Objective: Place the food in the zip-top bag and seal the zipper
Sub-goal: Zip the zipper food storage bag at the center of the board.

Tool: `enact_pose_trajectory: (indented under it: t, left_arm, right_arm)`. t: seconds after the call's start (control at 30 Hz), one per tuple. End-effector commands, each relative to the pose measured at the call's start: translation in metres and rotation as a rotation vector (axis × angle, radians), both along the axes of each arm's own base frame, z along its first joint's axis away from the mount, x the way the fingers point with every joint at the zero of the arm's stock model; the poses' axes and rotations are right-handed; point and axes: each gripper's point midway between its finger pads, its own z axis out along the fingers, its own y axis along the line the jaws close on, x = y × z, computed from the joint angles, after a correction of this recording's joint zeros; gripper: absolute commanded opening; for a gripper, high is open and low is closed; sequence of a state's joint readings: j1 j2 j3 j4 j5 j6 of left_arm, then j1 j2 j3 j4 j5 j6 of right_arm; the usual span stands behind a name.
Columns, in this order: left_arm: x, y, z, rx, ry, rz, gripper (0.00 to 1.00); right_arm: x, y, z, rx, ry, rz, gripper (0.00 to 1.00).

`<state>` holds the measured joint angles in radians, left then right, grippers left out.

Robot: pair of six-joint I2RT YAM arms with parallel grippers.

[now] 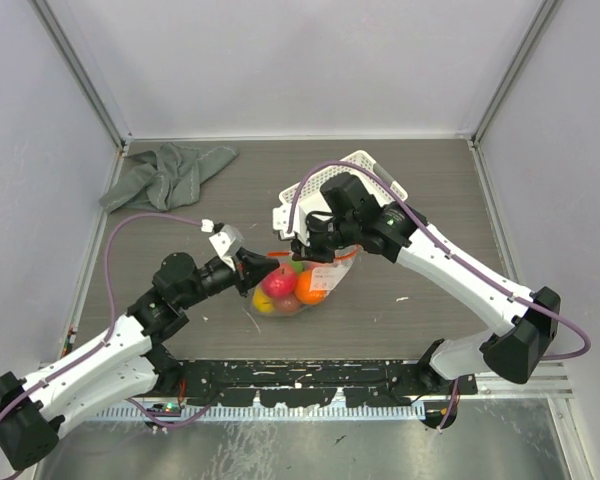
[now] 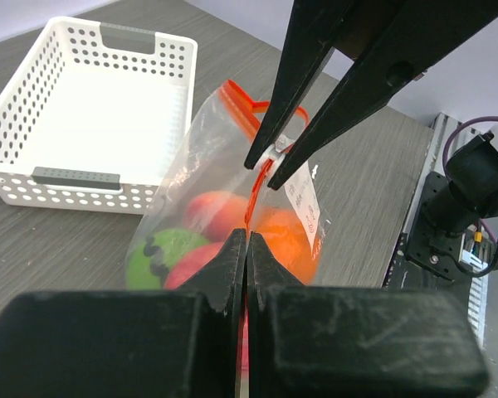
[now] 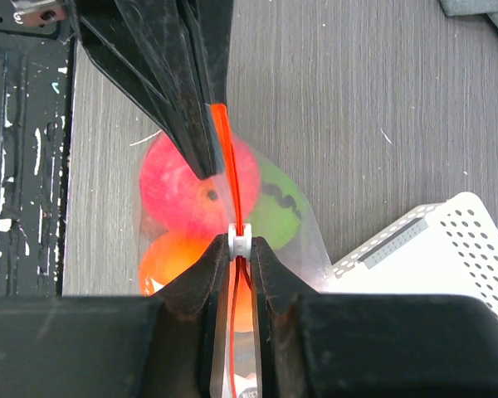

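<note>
The clear zip-top bag (image 1: 302, 283) hangs between my two grippers over the table. It holds the food: red fruits (image 3: 178, 186), a green one (image 3: 275, 209), an orange one (image 3: 168, 264) and a yellow one. The orange-red zipper (image 2: 253, 195) runs taut from one gripper to the other. My left gripper (image 2: 246, 238) is shut on the near end of the strip. My right gripper (image 3: 241, 245) is shut on the white slider (image 3: 241, 240). In the top view the left gripper (image 1: 263, 272) is at the bag's left, the right gripper (image 1: 310, 247) above it.
A white lattice basket (image 1: 365, 165) stands just behind the bag, under the right arm. A crumpled grey cloth (image 1: 170, 172) lies at the far left. A black perforated rail (image 1: 310, 378) runs along the table's near edge.
</note>
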<state>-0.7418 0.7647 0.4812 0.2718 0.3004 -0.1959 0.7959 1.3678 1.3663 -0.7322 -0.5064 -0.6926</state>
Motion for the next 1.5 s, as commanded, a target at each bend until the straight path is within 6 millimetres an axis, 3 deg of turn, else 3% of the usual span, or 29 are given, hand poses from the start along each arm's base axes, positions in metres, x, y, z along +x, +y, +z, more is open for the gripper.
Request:
enact_pose_trajectory:
  t: [0.0,0.33,0.47,0.57,0.73,0.9,1.27,1.4,1.47]
  left_arm:
    - [0.008,0.014,0.014,-0.039,-0.037,0.089,0.0]
    - [0.026,0.045,-0.008,-0.015,0.019,0.296,0.0]
    - [0.018,0.041,-0.011,-0.017,0.028,0.252,0.0]
    - [0.007,0.033,-0.001,-0.035,0.009,0.174,0.02]
    - [0.0,0.021,0.02,-0.045,-0.039,0.092,0.34]
    - [0.008,0.01,0.027,-0.021,-0.058,0.067,0.5]
    - [0.02,-0.009,0.032,0.015,-0.098,0.018,0.52]
    - [0.021,-0.014,0.034,0.005,-0.097,0.002,0.46]
    - [0.021,-0.015,0.033,0.004,-0.091,-0.004,0.37]
  right_arm:
    - [0.014,-0.016,0.016,0.011,-0.051,-0.107,0.01]
    - [0.02,-0.016,0.031,0.051,-0.06,-0.171,0.01]
    - [0.014,-0.014,0.03,0.069,-0.045,-0.147,0.01]
    - [0.008,-0.011,0.03,0.085,-0.036,-0.116,0.01]
    - [0.008,-0.009,0.029,0.092,-0.034,-0.108,0.01]
    - [0.006,-0.007,0.028,0.094,-0.023,-0.093,0.01]
    - [0.003,-0.007,0.022,0.085,-0.016,-0.076,0.01]
    - [0.002,-0.005,0.021,0.085,-0.008,-0.07,0.01]
    - [0.001,-0.005,0.02,0.085,-0.005,-0.067,0.01]
